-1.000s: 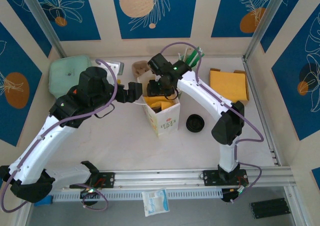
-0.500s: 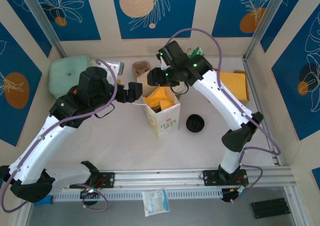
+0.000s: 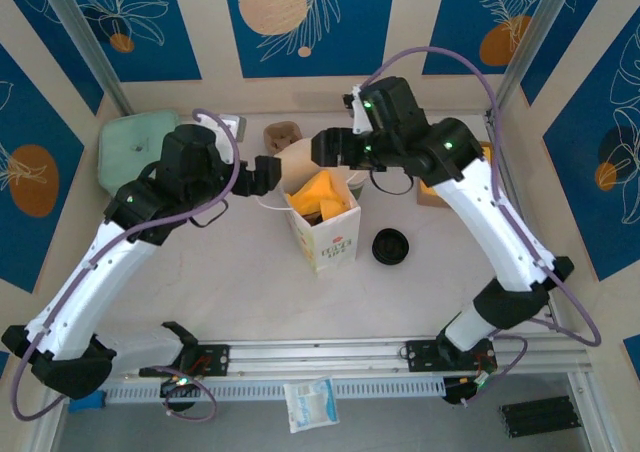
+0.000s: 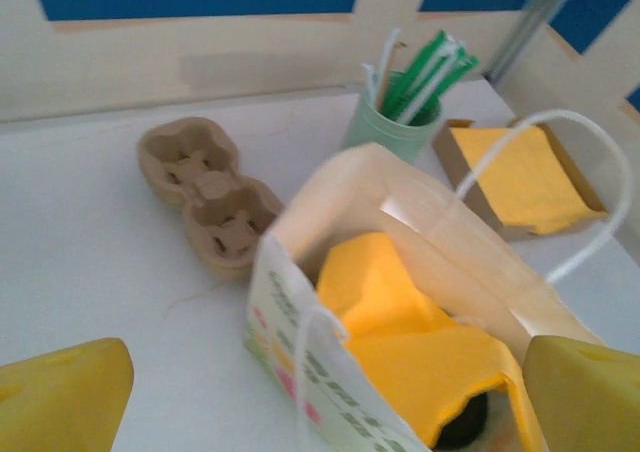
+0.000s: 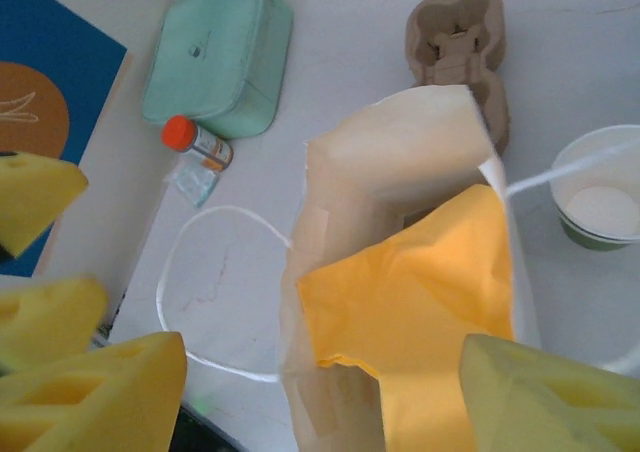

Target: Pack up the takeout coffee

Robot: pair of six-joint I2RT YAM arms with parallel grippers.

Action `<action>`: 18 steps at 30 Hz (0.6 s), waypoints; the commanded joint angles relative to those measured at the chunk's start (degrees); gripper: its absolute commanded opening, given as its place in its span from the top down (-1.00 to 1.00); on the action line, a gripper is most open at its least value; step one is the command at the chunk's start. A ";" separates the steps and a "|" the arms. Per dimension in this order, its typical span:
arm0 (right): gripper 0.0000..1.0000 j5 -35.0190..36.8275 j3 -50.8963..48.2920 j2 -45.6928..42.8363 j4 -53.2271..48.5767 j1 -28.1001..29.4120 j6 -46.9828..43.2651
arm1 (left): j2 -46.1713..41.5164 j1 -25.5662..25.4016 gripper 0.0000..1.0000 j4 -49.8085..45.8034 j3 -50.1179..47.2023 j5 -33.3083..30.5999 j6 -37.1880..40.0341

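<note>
A white paper bag [image 3: 322, 227] stands mid-table with yellow napkins [image 3: 322, 194] sticking out of its mouth. Deep inside it, under the napkin's edge, a round black lid [image 4: 463, 424] peeks out. It looks like the takeout coffee's lid, and the cup body is hidden. My right gripper [image 3: 330, 150] hangs open above the bag's far side, its yellow fingers [image 5: 548, 392] spread over the bag mouth [image 5: 400, 222] with nothing between them. My left gripper [image 3: 268, 175] is open beside the bag's left side, with the bag [image 4: 330, 372] just ahead of its wide yellow fingers [image 4: 60, 397].
A black lid [image 3: 390, 245] lies on the table right of the bag. The brown cup carrier [image 3: 283, 134] sits just behind the bag's left side, and a mint box [image 3: 135, 142] at the far left. The green straw cup [image 4: 395, 122], a napkin tray [image 4: 525, 177] and an open white cup [image 5: 600, 202] stand behind the bag.
My right gripper has risen out of the bag mouth, moved slightly to the right and opened wider. The left arm has shifted slightly away from me.
</note>
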 commanded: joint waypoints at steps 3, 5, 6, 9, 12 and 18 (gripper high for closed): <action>-0.92 -1.62 -8.08 -7.47 4.08 -4.53 0.39 | 0.50 5.68 -0.99 -0.81 3.23 -0.84 3.55; -0.98 -1.87 -11.41 -10.00 5.35 -6.81 0.34 | 0.77 7.84 -0.99 -0.61 3.44 -0.51 4.16; -0.98 -2.27 -13.18 -11.44 6.09 -8.16 0.15 | 0.87 8.83 -0.99 -0.53 3.39 -0.33 4.40; -0.98 -2.61 -17.91 -14.75 7.37 -12.09 -0.24 | 1.08 11.82 -0.99 -0.05 2.88 -0.15 4.90; -0.98 -1.26 -23.32 -18.44 9.40 -16.02 -0.96 | 0.87 14.64 -0.99 1.12 1.37 -0.16 5.33; -0.98 -0.58 -32.19 -20.66 10.97 -27.90 -1.76 | -0.24 20.70 -0.99 5.36 -4.79 -1.43 5.11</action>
